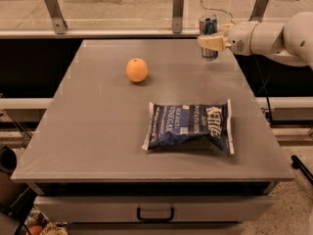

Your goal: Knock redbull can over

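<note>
The redbull can (208, 25), slim, silver and blue, is upright near the table's far right corner. My gripper (212, 42) reaches in from the right on a white arm (259, 37). Its cream fingers (215, 43) are closed around the can's middle, with one finger crossing the can's front. I cannot tell whether the can's base touches the table (98, 131). The can's lower middle is hidden behind the finger.
An orange (137, 70) sits left of the can on the far half of the table. A dark blue chip bag (190, 127) lies flat toward the front right. A glass rail with metal posts (178, 11) runs behind the table. A drawer handle (155, 214) is below the front edge.
</note>
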`<state>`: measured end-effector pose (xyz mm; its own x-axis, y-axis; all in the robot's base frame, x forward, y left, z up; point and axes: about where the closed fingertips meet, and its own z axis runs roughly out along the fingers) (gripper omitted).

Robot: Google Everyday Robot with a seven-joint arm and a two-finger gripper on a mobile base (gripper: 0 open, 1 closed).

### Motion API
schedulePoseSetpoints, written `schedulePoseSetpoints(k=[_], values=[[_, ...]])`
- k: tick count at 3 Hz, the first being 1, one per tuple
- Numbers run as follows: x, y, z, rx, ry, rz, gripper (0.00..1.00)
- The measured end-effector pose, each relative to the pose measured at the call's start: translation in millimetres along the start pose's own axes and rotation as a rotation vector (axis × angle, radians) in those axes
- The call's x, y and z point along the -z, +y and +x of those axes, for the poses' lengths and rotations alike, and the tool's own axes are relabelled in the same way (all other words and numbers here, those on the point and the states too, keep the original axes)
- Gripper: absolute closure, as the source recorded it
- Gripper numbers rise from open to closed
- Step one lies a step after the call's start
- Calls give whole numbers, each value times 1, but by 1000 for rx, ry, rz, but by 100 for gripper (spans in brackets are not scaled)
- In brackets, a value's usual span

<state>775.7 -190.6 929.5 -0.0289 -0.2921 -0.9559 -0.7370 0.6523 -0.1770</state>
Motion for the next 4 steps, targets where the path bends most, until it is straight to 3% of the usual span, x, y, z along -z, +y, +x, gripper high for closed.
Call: schedulePoseSetpoints(k=[2, 4], values=[[15, -7, 3, 131, 264, 0, 100], [8, 8, 32, 211, 534, -101, 100]])
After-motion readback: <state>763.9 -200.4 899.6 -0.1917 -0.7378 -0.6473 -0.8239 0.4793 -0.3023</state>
